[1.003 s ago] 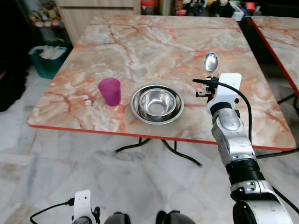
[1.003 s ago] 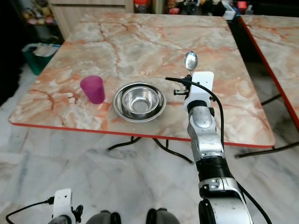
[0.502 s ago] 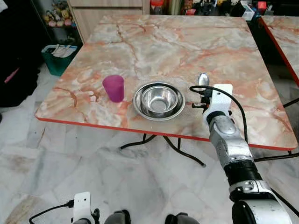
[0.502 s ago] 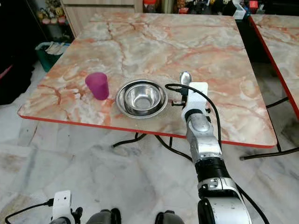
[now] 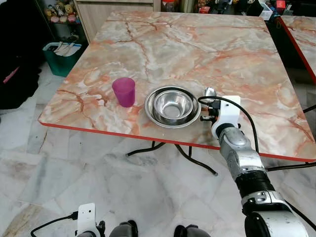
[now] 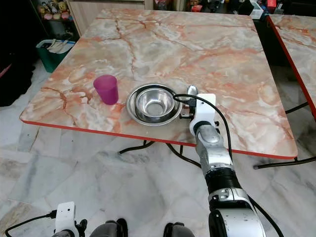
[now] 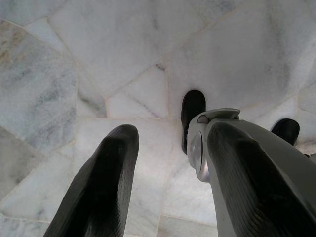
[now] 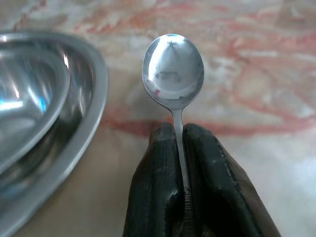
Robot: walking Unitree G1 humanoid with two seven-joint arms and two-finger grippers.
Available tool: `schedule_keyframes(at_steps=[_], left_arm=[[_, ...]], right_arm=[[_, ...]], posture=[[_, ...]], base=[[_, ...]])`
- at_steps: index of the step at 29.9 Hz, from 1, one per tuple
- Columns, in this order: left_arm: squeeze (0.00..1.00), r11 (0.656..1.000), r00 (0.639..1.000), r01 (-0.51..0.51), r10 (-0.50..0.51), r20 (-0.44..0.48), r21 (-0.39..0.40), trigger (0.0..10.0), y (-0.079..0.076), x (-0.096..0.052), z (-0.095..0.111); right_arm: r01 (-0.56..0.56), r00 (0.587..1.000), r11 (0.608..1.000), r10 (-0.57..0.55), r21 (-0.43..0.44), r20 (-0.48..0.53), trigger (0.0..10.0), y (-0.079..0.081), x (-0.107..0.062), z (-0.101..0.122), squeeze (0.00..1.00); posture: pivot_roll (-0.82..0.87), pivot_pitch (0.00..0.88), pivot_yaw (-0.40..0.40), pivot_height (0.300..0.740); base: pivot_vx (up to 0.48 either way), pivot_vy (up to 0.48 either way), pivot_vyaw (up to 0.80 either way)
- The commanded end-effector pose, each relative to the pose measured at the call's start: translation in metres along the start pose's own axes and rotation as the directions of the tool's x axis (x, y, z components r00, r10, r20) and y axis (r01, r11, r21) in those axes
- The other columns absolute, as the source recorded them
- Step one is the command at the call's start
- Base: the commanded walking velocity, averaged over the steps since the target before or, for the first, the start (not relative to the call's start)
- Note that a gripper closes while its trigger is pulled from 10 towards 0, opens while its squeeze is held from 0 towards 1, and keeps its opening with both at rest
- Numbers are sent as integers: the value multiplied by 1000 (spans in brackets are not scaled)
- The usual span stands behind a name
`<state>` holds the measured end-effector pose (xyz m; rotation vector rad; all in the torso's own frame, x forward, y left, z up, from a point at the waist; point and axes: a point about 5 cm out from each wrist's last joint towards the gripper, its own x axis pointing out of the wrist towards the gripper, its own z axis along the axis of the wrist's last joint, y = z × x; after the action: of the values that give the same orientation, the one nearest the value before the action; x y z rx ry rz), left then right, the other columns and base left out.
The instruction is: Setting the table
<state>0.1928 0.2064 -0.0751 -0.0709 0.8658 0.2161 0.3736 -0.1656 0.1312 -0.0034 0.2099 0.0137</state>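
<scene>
1. A big marble table [image 5: 197,44] with pink and orange veins and a red edge is seen from above.
2. A shiny metal bowl [image 5: 172,106] is set near the front edge of the table.
3. A purple cup [image 5: 124,92] is stood upright at the bowl's 9 o'clock, near it but apart.
4. A metal spoon [image 8: 174,71] is pinched by its thin handle between the two black fingers [image 8: 154,187] of the right gripper [image 8: 181,148], which are pressed tight on it.
5. The round end of the spoon is pointed away from the gripper and is seen at the bowl's 3 o'clock, just beside the rim.
6. The spoon is held low over the table; if it is touching the top cannot be told.
7. The silver right arm [image 5: 242,163] is stretched up from the front edge of the table to the spoon.
8. The left gripper [image 7: 168,168] is hung low over the grey stone floor [image 7: 98,59], with its fingers spread apart and nothing between them.
9. A second table [image 5: 301,29] with a red edge is seen at 2 o'clock.
10. A green bin [image 5: 61,57] is seen on the floor at 10 o'clock.
</scene>
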Motion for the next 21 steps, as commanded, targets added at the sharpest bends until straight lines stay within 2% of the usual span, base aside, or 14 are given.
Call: schedule_keyframes(at_steps=[1,12,21], left_arm=[[0,1000,999,-12,12,-45,5,10000,5,-2,-10],[0,1000,998,-15,16,-54,17,10000,5,-3,-14],[0,1000,998,-18,19,-58,20,10000,5,-3,-14]], right_arm=[[-9,1000,1000,9,7,-7,10000,2,0,-3,0],[1,1000,1000,-1,8,-28,10000,-1,1,-11,0],[10,1000,1000,-9,8,-12,10000,-4,4,-7,0]], posture=[[16,175,4,711],[17,176,3,711],[17,176,3,711]], base=[[0,0,0],[0,0,0],[0,0,0]])
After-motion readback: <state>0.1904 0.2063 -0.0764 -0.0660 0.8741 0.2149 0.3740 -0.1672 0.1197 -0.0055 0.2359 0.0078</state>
